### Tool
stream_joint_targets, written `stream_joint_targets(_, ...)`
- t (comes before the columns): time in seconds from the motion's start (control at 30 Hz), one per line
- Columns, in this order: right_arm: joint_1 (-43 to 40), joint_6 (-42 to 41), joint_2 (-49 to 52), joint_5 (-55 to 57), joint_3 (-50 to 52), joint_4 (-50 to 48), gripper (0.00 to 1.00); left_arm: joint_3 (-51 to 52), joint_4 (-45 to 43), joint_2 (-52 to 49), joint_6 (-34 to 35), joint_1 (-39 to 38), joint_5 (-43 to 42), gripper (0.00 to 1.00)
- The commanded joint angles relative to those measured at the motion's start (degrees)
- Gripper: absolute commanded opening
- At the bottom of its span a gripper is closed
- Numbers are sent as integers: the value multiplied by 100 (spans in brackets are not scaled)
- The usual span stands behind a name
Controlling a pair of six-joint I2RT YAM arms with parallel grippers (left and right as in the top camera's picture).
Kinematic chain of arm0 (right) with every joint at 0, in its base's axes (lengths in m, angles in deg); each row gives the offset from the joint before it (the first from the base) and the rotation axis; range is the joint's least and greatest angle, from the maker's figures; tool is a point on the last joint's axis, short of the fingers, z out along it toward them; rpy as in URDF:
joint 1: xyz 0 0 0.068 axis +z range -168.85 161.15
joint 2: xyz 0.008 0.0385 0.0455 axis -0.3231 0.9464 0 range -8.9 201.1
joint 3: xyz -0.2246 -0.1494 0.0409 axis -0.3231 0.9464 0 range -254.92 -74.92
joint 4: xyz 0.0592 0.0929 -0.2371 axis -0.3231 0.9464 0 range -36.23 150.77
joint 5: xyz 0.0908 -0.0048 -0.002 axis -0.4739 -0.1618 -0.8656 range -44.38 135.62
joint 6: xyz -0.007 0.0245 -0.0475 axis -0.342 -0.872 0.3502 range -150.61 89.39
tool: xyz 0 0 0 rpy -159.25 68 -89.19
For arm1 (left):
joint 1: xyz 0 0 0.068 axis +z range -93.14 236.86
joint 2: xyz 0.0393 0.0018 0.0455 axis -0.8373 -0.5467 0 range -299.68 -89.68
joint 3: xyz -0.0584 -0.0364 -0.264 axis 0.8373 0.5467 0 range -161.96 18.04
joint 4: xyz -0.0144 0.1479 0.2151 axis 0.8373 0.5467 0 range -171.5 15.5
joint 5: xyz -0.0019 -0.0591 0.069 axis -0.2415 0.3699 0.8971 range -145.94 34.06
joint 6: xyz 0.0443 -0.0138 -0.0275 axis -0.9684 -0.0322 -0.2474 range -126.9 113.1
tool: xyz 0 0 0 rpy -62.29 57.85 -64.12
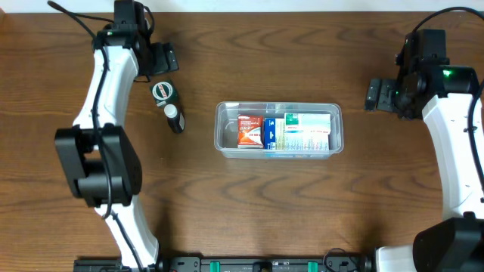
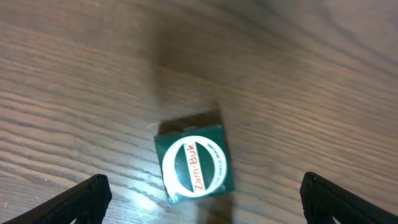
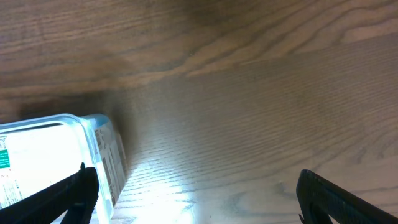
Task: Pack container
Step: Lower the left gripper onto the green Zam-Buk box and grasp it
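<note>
Our left fingers (image 2: 84, 200) are spread wide and grasp nothing. They hang over a small green box (image 2: 194, 163) with a round white label, which lies flat on the wooden surface (image 1: 249, 211), apart from both tips. Close against that box, on the near side, is a small dark bottle (image 1: 175, 118) with a white cap. We cannot tell whether the two touch, nor whether the bottle stands or lies. Our right fingers (image 3: 62, 196) are released just as wide and also empty, held over bare wood with one rounded corner of the container showing at the lower left of their wrist view. The container (image 1: 278, 104), a clear shallow tub, sits in the middle of the surface between our two arms and well apart from both sets of fingers. Inside it, side by side, are a red-orange box (image 1: 249, 130), a narrow blue box (image 1: 269, 132) and a larger white and green box (image 1: 306, 132) that fills the right end. A strip of the tub's floor lies free at its left end. The bottle lies on the near side of the line from the green box to the tub's left wall. Open wood runs from our right fingers to the tub's right wall. The far edge of the surface passes just behind our left arm (image 1: 106, 83), while a broad band of bare wood stretches on the near side of the tub, toward our bases.
</note>
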Motion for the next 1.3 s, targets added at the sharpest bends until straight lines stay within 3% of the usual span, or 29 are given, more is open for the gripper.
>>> stream_joint_targets(0.0,-33,-103,-127,79,-90,9,99,-208,122,-286,116,109,-22,98)
stream_joint_targets(0.43,-33,-103,-127,79,-90,9,99,-205,409,-876,431,118,-518,98)
stream_joint_targets(1.27,-33,-103,-127,79,-90,9,99,-164,422,-1233,546,118,-511,98)
